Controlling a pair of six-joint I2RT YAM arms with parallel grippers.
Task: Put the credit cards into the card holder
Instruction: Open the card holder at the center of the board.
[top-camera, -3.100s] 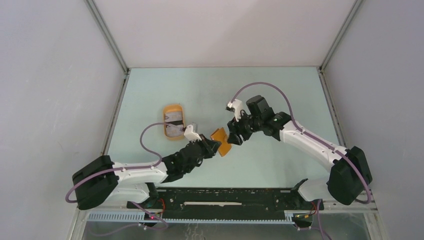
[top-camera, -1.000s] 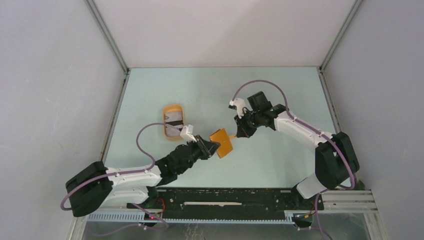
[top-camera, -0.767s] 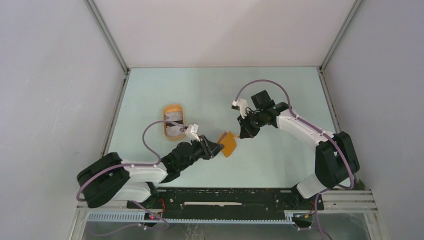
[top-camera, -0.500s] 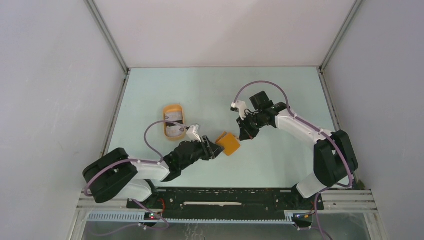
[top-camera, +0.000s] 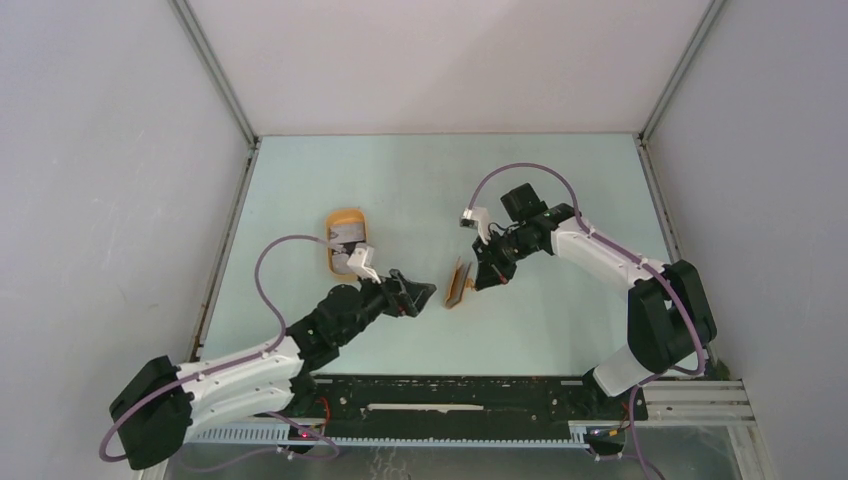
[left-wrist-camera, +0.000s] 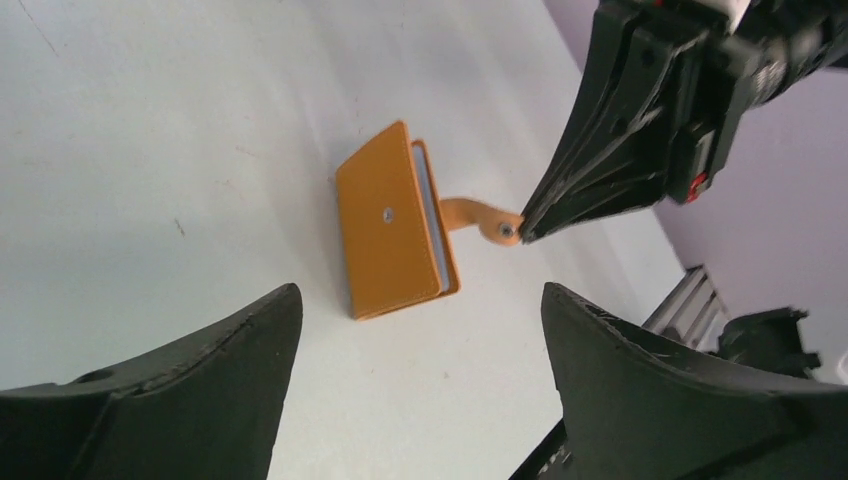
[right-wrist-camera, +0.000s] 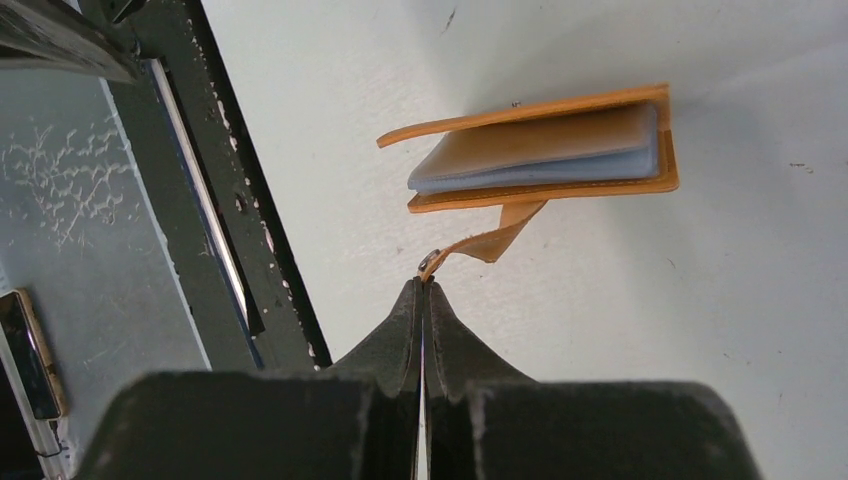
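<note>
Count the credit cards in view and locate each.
2, both in the orange tray: the far-end card and the near-end card. More may be stacked underneath or inside the wallet.

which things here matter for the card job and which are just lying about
Job: flat orange-tan folding wallet; pale grey rectangular cards; shut right gripper pinching the wallet's tab.
Lying about: oval orange rimmed tray, merely holding the cards.

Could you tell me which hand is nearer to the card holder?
Right. The right hand pinches the closure tab of the card holder; the open left hand is apart from it, opposite.
</note>
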